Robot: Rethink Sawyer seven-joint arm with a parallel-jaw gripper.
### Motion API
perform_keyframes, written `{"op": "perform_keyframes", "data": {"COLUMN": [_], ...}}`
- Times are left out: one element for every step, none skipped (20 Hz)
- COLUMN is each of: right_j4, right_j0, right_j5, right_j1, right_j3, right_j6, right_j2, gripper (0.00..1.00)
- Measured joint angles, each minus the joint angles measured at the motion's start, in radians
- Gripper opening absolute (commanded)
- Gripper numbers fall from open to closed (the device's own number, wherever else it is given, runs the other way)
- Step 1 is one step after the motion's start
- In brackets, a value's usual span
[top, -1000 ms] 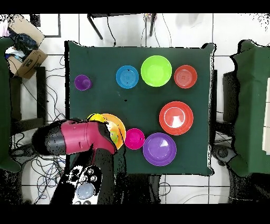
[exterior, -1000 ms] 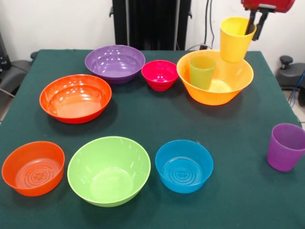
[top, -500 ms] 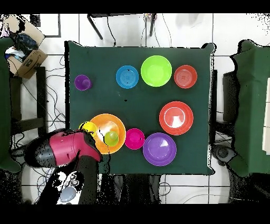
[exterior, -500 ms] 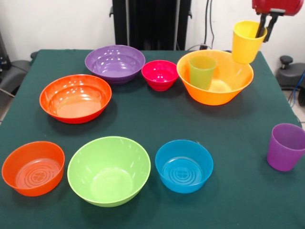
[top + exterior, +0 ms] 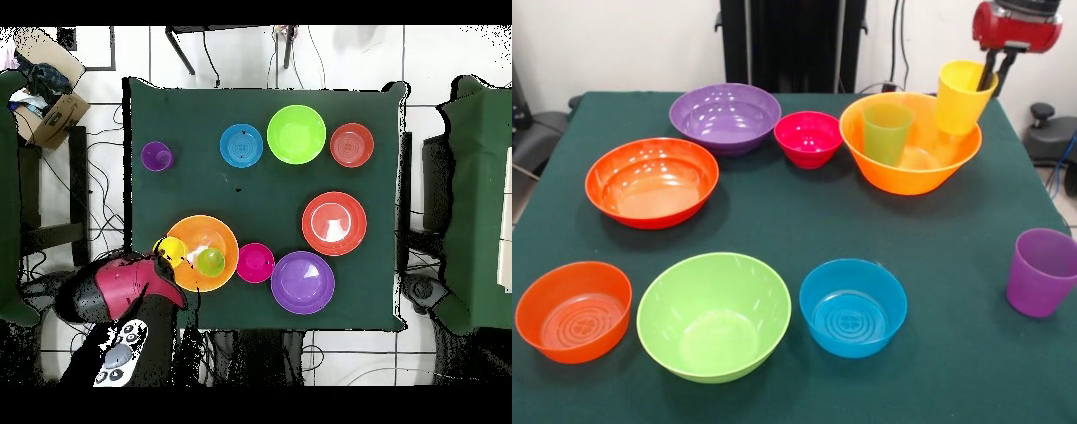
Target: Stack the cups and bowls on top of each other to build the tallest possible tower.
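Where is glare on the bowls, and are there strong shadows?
Front view: white glare spots on the purple bowl and red-orange bowl; shadows on the table are soft. Overhead view: a pale glare patch in the red-orange bowl.

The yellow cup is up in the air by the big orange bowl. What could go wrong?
The gripper holds the yellow cup by its rim, over the edge of the orange bowl. Let go here, it might hit the rim and fall off the table. It could also bump the green cup standing inside the bowl.

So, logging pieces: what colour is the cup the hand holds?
Yellow cup, clearest in the front view.
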Motion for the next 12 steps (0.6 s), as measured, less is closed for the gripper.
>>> {"op": "perform_keyframes", "data": {"right_j4": [0.000, 0.000, 0.000, 0.000, 0.000, 0.000, 0.000, 0.000, 0.000, 0.000, 0.000, 0.000], "right_j0": [0.000, 0.001, 0.001, 0.000, 0.000, 0.000, 0.000, 0.000, 0.000, -0.001, -0.001, -0.002], "right_j5": [-0.010, -0.020, -0.027, -0.029, -0.040, -0.046, -0.052, -0.055, -0.058, -0.061, -0.062, -0.063], "right_j1": [0.010, 0.020, 0.028, 0.030, 0.041, 0.047, 0.056, 0.061, 0.066, 0.072, 0.076, 0.079], "right_j3": [0.000, 0.000, 0.001, 0.001, 0.002, 0.002, 0.002, 0.002, 0.002, 0.002, 0.002, 0.002], "right_j6": [0.000, 0.000, 0.000, 0.000, 0.000, 0.000, 0.000, 0.000, 0.000, 0.000, 0.000, 0.000], "right_j2": [-0.006, -0.011, -0.017, -0.018, -0.026, -0.031, -0.036, -0.038, -0.041, -0.043, -0.044, -0.045], "gripper": [0.00, 0.00, 0.00, 0.00, 0.00, 0.00, 0.00, 0.00, 0.00, 0.00, 0.00, 0.00]}}
